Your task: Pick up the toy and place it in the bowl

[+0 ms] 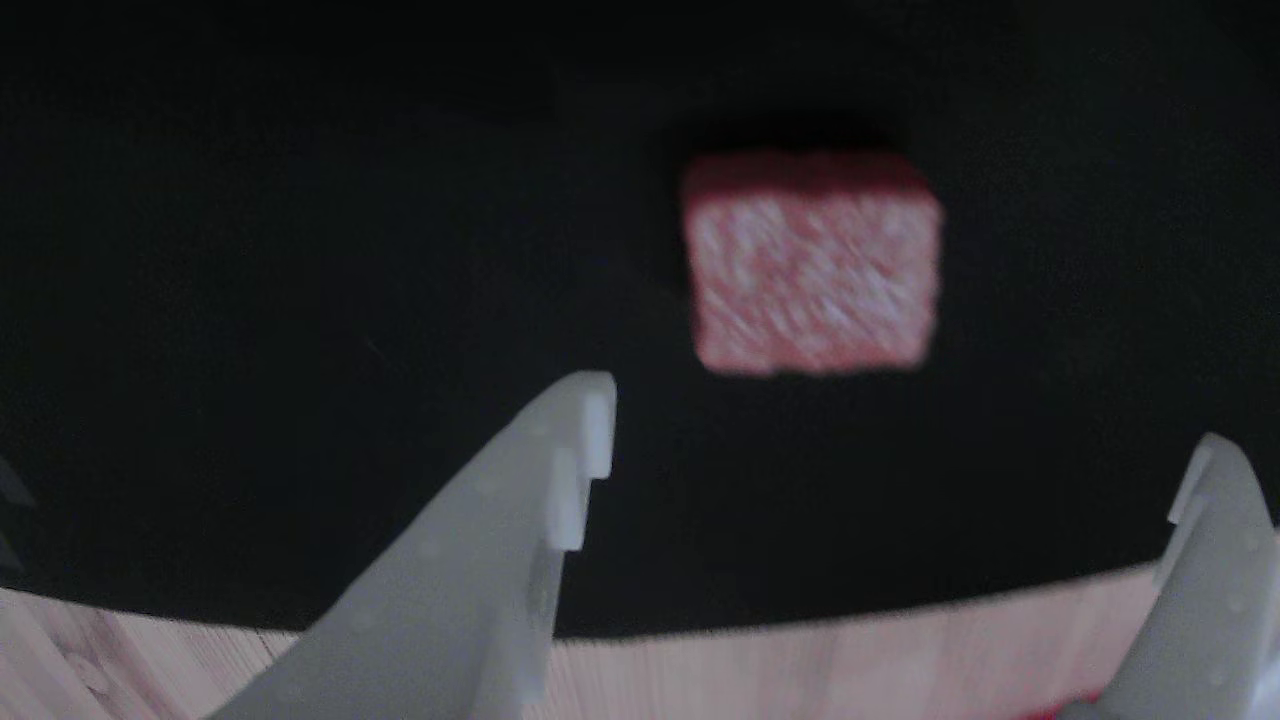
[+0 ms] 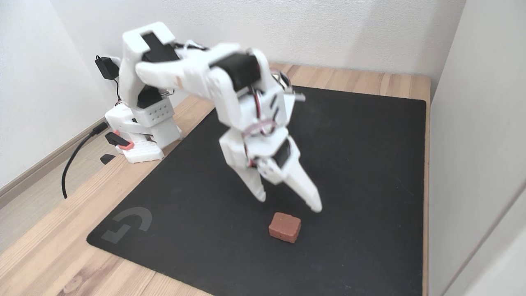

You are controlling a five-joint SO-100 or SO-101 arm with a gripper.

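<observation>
The toy (image 2: pixel 284 226) is a small reddish block lying flat on the black mat (image 2: pixel 172 205), near the mat's front edge in the fixed view. In the other view the toy (image 1: pixel 812 265) shows a pinkish marbled top face and dark red sides. My white gripper (image 2: pixel 289 204) hangs just above and behind the toy, open, with nothing between its fingers. In the other view the gripper (image 1: pixel 900 440) has one finger (image 1: pixel 560 470) at lower left and the other at the right edge, the toy lying beyond their tips. The bowl is out of view.
The arm's base (image 2: pixel 141 131) stands on the wooden table (image 2: pixel 45 250) beside the mat's left edge, with a black cable (image 2: pixel 72 158) trailing left. White walls close in behind and on the right.
</observation>
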